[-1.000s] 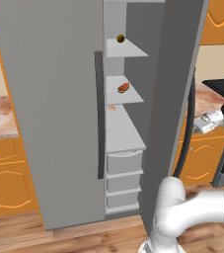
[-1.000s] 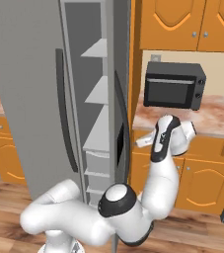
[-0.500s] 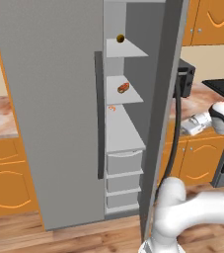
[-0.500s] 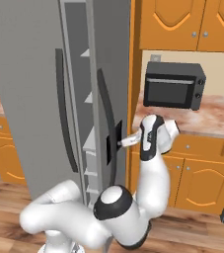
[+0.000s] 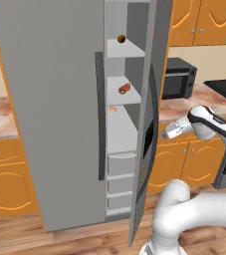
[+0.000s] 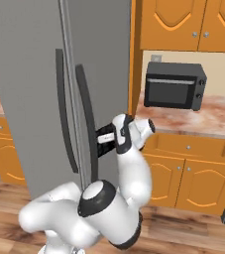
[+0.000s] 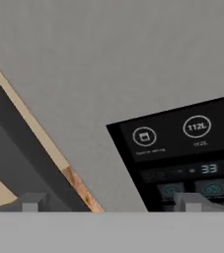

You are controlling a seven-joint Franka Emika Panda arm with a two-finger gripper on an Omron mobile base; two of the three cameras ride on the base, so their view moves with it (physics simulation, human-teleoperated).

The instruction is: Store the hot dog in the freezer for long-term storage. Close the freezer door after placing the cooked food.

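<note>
On the middle freezer (image 5: 126,55) shelf lay the hot dog (image 5: 124,88) | freezer door (image 5: 148,124) stood partly ajar, edge-on | gripper (image 6: 100,139) pressed at the door's dark dispenser panel (image 7: 192,153) | fingers' spread: cannot tell | microwave (image 6: 176,92) on counter beside

Dispenser panel (image 7: 182,163), dark, set in the grey freezer door (image 7: 108,64): one circled marking reading "112L" near the panel's upper edge, with a small illegible caption under it; pale digits "33" lower on the panel, beneath that circle. A second circled icon beside "112L" carries a caption too blurred to read. No other legible text.
</note>
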